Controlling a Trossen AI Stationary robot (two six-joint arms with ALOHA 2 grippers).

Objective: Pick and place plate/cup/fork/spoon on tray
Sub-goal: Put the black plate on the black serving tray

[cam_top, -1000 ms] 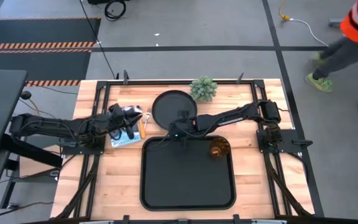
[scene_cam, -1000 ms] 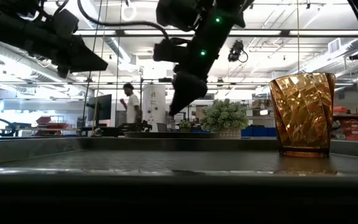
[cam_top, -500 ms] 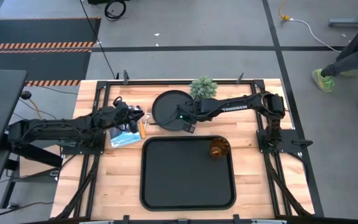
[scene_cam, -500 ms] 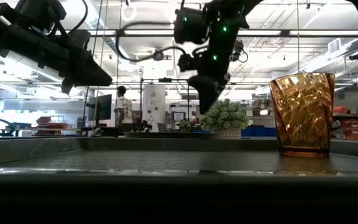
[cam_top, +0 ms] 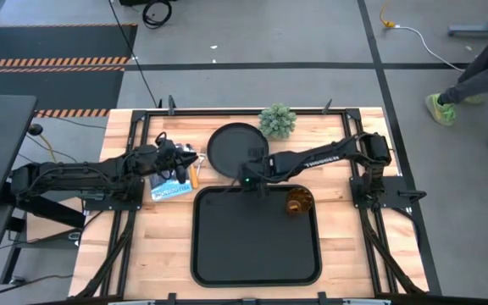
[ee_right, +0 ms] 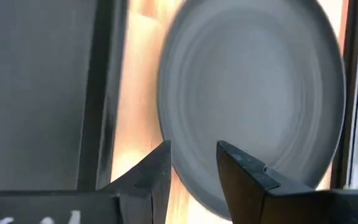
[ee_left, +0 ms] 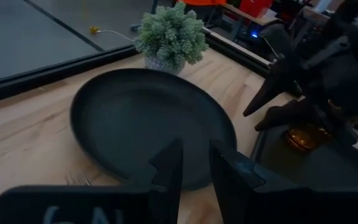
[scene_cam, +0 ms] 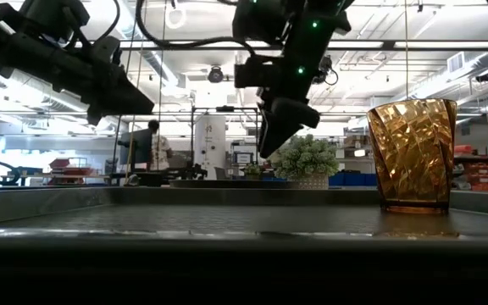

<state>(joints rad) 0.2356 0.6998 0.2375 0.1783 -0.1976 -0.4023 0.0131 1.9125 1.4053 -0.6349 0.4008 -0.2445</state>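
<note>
With its fingers parted and empty, the right gripper [cam_top: 253,179] is hanging over the plate's [cam_top: 232,146] near rim by the tray's [cam_top: 257,254] far edge, and I'm thinking a shallow bite there could let the plate slip.

Right arm stretched across toward table centre, right pincer [cam_top: 249,178] raised, angled downward, fingers [ee_right: 244,171] slightly parted, nothing between them. Left arm extended from the left side, left pincer [cam_top: 179,161] also raised, fingers [ee_left: 169,165] narrowly apart, empty.
</note>
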